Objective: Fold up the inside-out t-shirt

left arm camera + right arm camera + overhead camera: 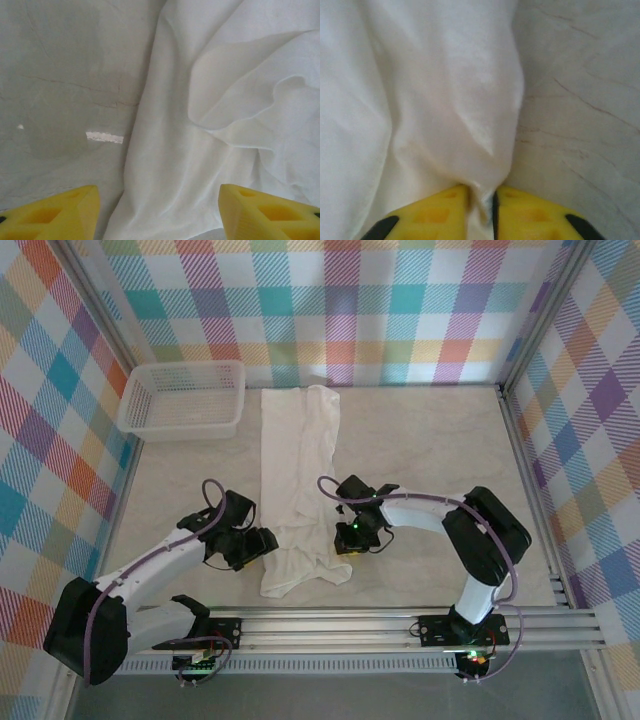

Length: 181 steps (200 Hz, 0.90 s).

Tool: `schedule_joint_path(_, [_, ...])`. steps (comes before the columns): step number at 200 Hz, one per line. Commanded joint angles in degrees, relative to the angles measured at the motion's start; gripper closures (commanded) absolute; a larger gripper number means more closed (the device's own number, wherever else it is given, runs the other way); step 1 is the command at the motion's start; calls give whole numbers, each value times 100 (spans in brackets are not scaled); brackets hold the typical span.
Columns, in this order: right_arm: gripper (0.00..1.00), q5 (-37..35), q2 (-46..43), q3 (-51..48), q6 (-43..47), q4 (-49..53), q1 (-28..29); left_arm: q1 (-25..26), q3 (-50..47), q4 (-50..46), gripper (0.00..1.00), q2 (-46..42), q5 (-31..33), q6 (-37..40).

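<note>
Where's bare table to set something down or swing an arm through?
Widest bare patch: table between the t-shirt's right edge and the right wall, beyond the right arm. Smaller one: between basket, t-shirt and left gripper. Crowded: t-shirt's near end, open left gripper one side, right gripper pinching fabric opposite.

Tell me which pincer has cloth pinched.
The right pincer: its jaws are shut on a fold of the shirt. The left pincer stands open, gripping nothing.

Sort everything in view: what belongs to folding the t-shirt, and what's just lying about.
Job in hand:
t-shirt
left claw, open over its edge
right claw, shut on a fold of it

Lying about:
basket, empty, far left
</note>
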State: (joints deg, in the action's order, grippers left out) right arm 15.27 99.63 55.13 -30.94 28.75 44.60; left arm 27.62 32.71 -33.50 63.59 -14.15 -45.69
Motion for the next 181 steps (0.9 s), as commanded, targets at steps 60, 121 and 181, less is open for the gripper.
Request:
schedule_joint_path(60, [100, 341, -787, -392, 60, -496, 22, -13, -184, 806, 46, 481, -394, -69])
schedule_joint_path(121, [100, 398, -638, -320, 53, -458, 23, -13, -227, 859, 56, 936, -198, -27])
schedule_joint_path(181, [100, 389, -553, -295, 26, -433, 22, -11, 184, -197, 46, 843, 350, 425])
